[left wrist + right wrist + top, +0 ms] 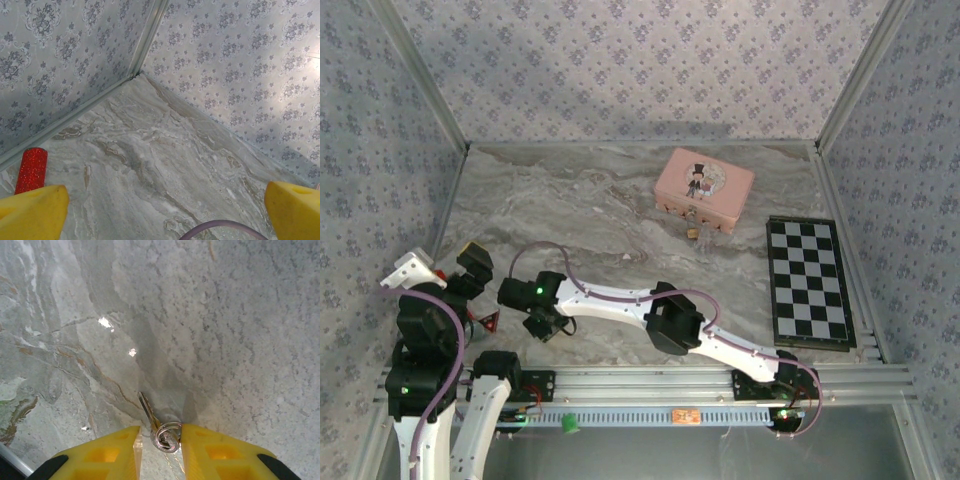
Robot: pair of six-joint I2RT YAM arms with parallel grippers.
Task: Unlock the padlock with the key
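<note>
Right pincer (161, 432) hangs low over the marble table (240, 340), its two yellow fingers (107, 455) a little apart. They bracket the key ring (167, 436) without clamping it; a sliver of table shows between the ring and the finger on the left of the wrist view. One key (145, 407) lies flat there. Its long axis runs from the ring, away from the pincer, and its blade tip points up and slightly left in that view. I count one key and one silver ring.

From above, the right pincer (542, 322) is at the near left of the table, well apart from the single padlock (692, 233). That padlock is a small gold speck just in front of the one pink tin (705, 185) at the far side. It is too small to tell which way it points.

One chessboard (807, 282) lies on the right side of the table.

Left pincer (165, 212) has its fingers spread wide, with nothing between them. One red glittery cylinder (31, 170) lies beside it.
</note>
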